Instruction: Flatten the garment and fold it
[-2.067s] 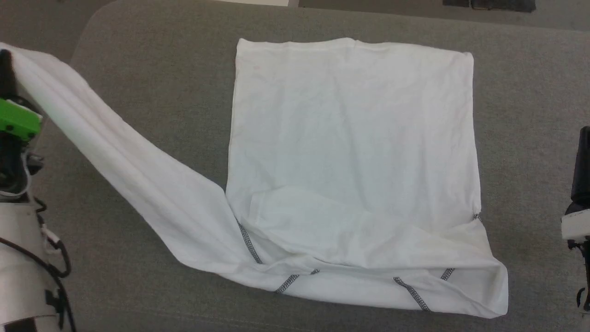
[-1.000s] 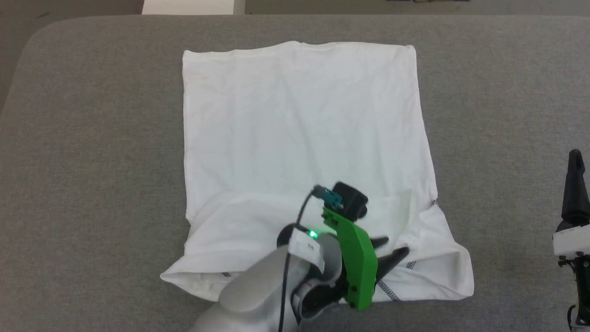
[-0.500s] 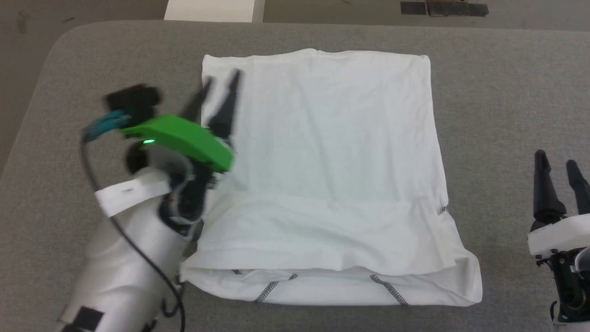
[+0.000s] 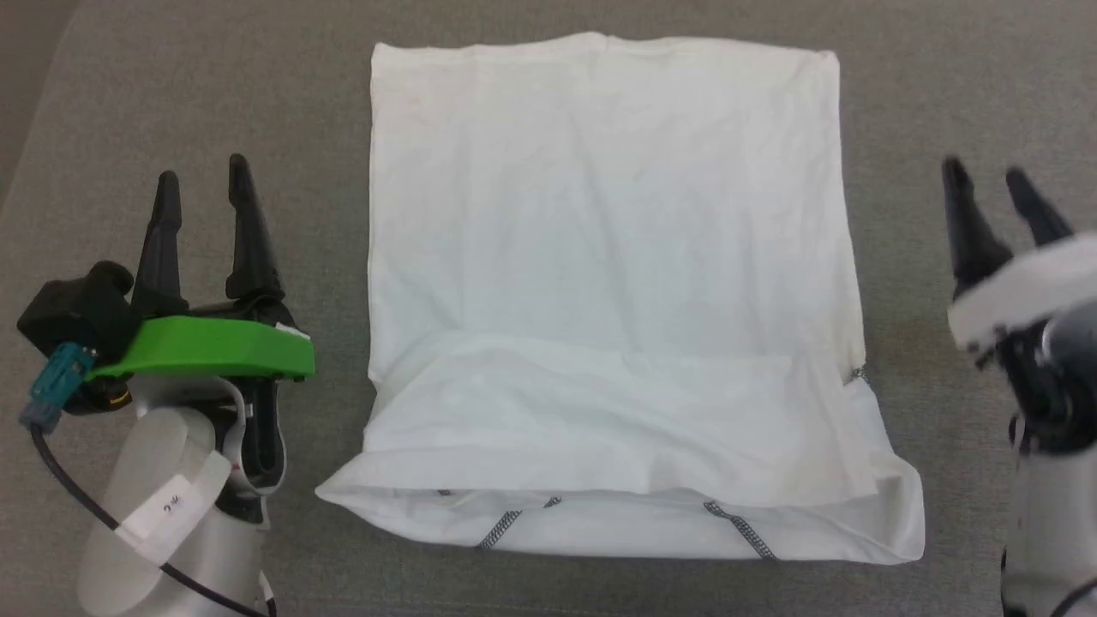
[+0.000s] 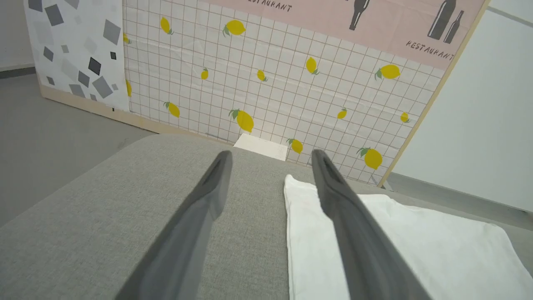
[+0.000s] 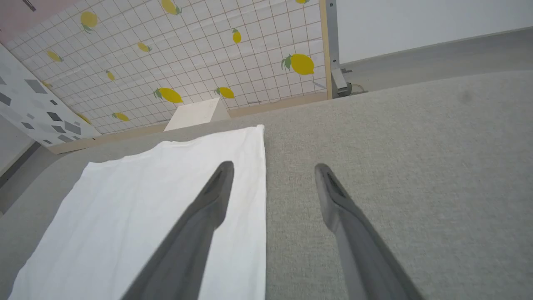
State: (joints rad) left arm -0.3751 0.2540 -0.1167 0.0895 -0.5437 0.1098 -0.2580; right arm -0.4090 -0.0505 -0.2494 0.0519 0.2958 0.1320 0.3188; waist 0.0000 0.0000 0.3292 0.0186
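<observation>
1. We see the garment (image 4: pixel 600 283) spread on the grey padded surface (image 4: pixel 171 86) in the middle of the head view. It makes a tall rectangle with its long axis running from 12 o'clock to 6 o'clock
2. At the 6 o'clock end a folded-in layer (image 4: pixel 600 420) lies across the body. Dark zigzag stitching (image 4: pixel 737 521) shows along the bulkier near edge, which puffs out a little at its 5 o'clock corner
3. Our left gripper (image 4: pixel 203 169) hovers at 9 o'clock of the garment with its fingers apart and nothing between them, tips pointing to 12 o'clock. In the left wrist view the left gripper (image 5: pixel 271 153) has the cloth (image 5: pixel 416 250) off toward 3 o'clock
4. Our right gripper (image 4: pixel 984 169) mirrors it at 3 o'clock of the garment, fingers also spread and empty. In the right wrist view the right gripper (image 6: pixel 273 166) has the cloth (image 6: pixel 145 208) lying toward 9 o'clock
5. We judge both arms about equally near, each just off its own long edge and clear of the cloth. The sleeves look tucked in, so the next fold likely runs along the 12-to-6 axis. Each gripper would close in sideways on its own corner, and the loose 5 o'clock corner may need smoothing first
</observation>
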